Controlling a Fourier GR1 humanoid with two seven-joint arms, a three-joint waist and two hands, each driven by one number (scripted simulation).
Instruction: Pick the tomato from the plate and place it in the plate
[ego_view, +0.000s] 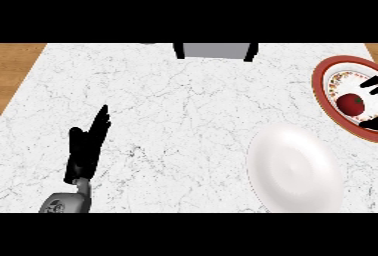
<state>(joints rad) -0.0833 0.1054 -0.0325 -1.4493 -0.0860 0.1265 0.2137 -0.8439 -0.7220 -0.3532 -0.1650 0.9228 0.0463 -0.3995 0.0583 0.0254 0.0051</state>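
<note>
A grey block (215, 51) stands at the far edge of the marble surface (177, 115). The tomato (352, 103) lies on the red-rimmed plate (322, 90) at far right, between the right robot hand's fingers (367, 84), spread either side. The white plate (295, 170) lies nearer. The left robot hand (87, 145) rests open, well apart.

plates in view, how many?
2: a red-rimmed plate at the right edge, partly cut off, holding the tomato; a plain white plate nearer, at lower right.
</note>
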